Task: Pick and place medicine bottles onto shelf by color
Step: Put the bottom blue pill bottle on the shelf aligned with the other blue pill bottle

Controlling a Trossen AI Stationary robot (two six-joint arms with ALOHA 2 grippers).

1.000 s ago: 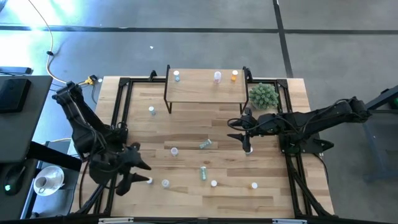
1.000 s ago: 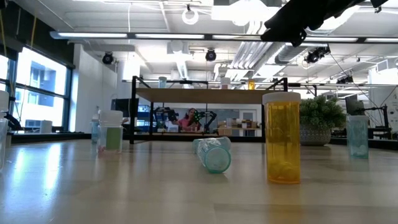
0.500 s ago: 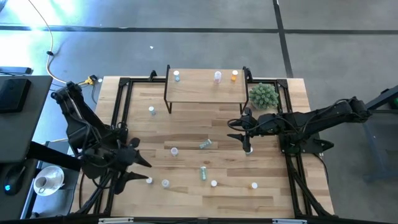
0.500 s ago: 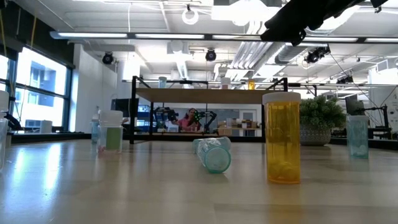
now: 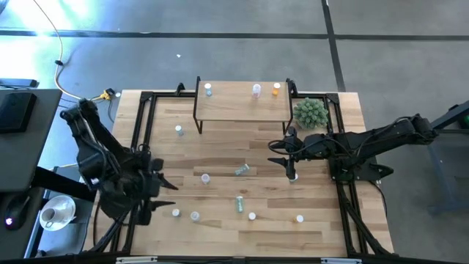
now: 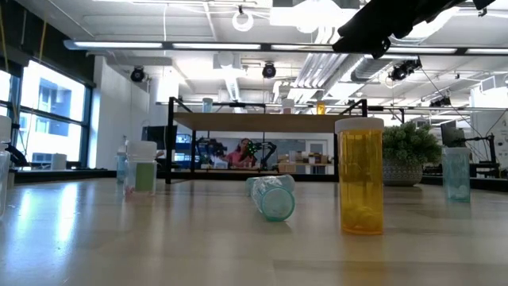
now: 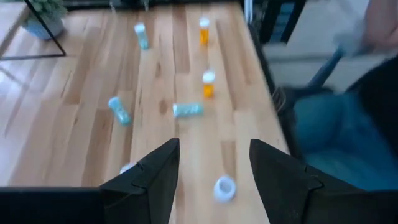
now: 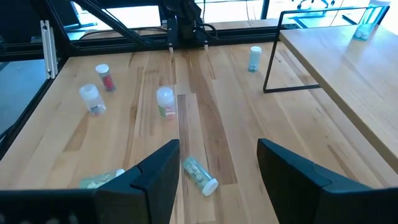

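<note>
Change noted: the left claw [image 5: 157, 192], which a second ago stood right at a white-capped bottle [image 5: 175, 213] at the near left of the worktop [image 5: 220, 147], has since risen slightly and turned. That bottle now stands apart from the claw, upright and unheld. The left wrist view shows both fingers [image 7: 149, 177] spread with nothing between them; a bottle, seen cap-on, sits just ahead of the gap.

The right claw [image 5: 291, 163] has not shifted over the same second. It hangs over the right middle of the worktop, fingers [image 8: 155, 174] spread and empty, with a toppled bottle [image 8: 200, 175] lying just ahead of them and a white-capped bottle [image 5: 292, 178] close below it in the overhead view. The spiky plant [image 5: 310, 112] stands just beyond this arm, toward the shelf.

Shelf [image 5: 242, 99] status: three bottles on top, a bluish one [image 5: 208, 89] at the left end, a pale pinkish one [image 5: 256, 90] and an orange one [image 5: 276, 89] toward the right. Roughly nine bottles remain scattered on the worktop, two green ones [image 5: 242, 170] lying on their sides.

Assessment: the left arm's move delivered nothing; it reads as a missed or abandoned pick, or a repositioning. The task is early, with most bottles unsorted. Neither claw holds a bottle.
</note>
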